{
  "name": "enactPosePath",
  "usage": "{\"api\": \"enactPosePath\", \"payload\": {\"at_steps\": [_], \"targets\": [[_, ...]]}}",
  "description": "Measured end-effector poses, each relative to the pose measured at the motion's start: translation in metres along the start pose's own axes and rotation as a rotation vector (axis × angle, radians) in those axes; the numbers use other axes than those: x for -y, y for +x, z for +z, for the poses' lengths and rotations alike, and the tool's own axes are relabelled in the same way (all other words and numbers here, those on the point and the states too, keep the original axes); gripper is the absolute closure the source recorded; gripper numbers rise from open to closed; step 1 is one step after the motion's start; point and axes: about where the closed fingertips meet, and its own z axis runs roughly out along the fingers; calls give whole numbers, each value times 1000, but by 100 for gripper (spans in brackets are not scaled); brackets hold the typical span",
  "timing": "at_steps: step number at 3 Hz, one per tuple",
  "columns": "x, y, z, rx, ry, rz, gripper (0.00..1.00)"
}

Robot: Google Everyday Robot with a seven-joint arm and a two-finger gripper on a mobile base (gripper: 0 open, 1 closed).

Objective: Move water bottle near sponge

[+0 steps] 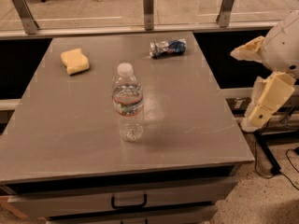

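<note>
The water bottle [127, 105] stands upright near the middle of the grey table [187, 120]. It is clear, with a white cap and a white-and-red label band. The sponge [74, 61], a pale yellow foam block, lies at the table's far left, well apart from the bottle. My gripper [243, 88] hangs off the table's right side, beyond the edge and level with the bottle. Its two cream fingers [270, 99] are spread apart and hold nothing.
A silver-and-blue foil packet [167, 47] lies at the far right of the table. A low rail with metal posts [148, 8] runs behind the table. A drawer with a black handle [128, 202] sits under the front edge. Cables lie on the floor at right.
</note>
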Motion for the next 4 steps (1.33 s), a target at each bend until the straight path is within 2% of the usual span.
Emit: {"api": "enactPosePath", "payload": {"at_steps": [1, 2, 3, 4], "targets": [[-14, -25, 26, 224, -65, -42, 0], [-32, -59, 46, 442, -105, -40, 0], [-41, -88, 36, 540, -129, -41, 0], [-42, -91, 37, 554, -127, -26, 0]]}}
